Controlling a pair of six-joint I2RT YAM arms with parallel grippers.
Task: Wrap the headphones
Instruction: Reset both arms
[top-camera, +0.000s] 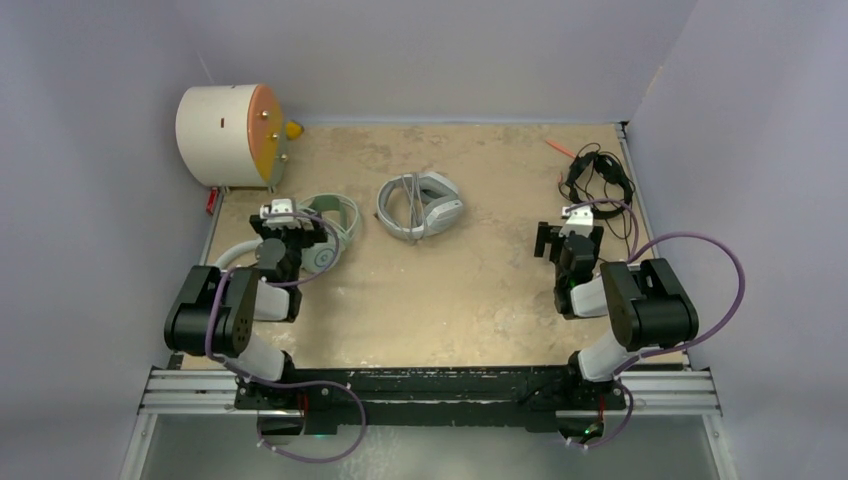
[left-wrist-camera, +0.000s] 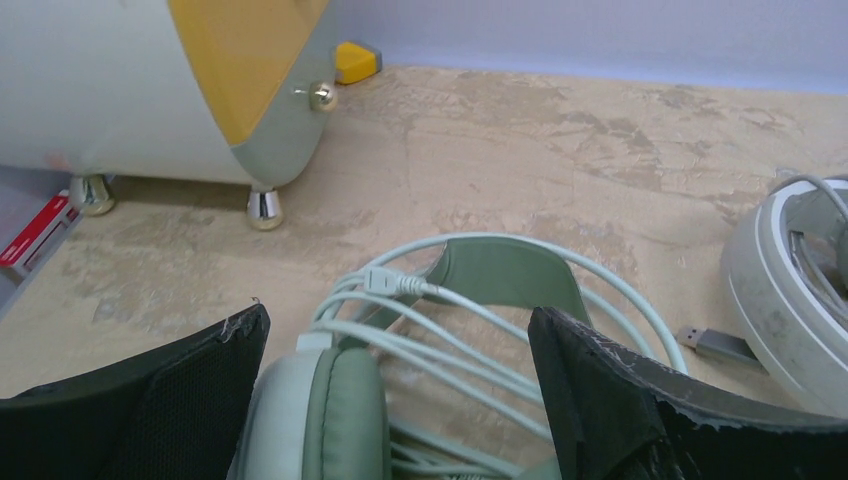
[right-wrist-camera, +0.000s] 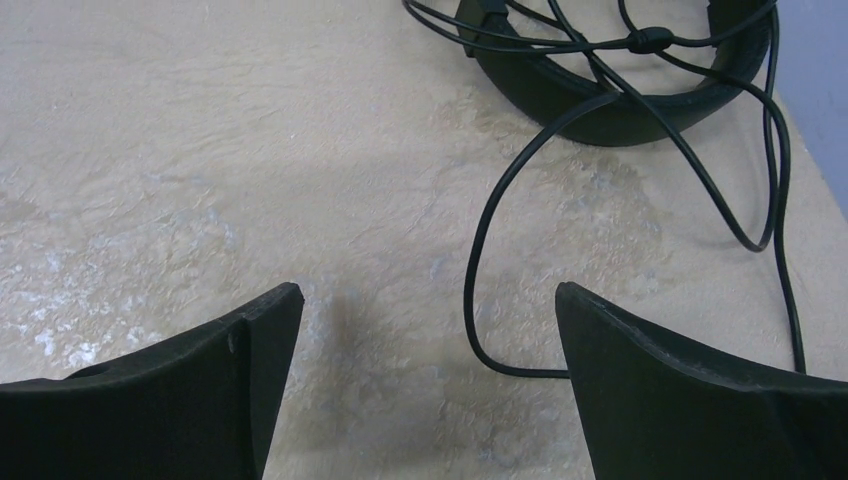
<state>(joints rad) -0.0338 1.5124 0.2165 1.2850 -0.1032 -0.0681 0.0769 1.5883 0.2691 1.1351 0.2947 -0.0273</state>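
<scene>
The mint-green headphones (top-camera: 330, 238) lie at the left of the table, their pale cable looped over the band (left-wrist-camera: 500, 275) and ear cup (left-wrist-camera: 340, 410). My left gripper (top-camera: 290, 228) (left-wrist-camera: 398, 330) hangs open just above them, one finger on each side of the cup and cable loops, gripping nothing. The white-and-grey headphones (top-camera: 420, 205) (left-wrist-camera: 790, 300) rest mid-table. The black headphones (top-camera: 597, 175) (right-wrist-camera: 600, 110) sit at the back right, cable (right-wrist-camera: 480, 260) trailing loose. My right gripper (top-camera: 568, 235) (right-wrist-camera: 428, 300) is open over bare table before them, a cable loop by its right finger. A white band (top-camera: 232, 255) shows beside the left arm.
A cream drum with an orange face (top-camera: 230, 135) (left-wrist-camera: 150, 80) stands on metal feet at the back left, a yellow piece (left-wrist-camera: 355, 60) behind it. A grey USB plug (left-wrist-camera: 715, 343) lies by the white headset. Walls close in the table on three sides.
</scene>
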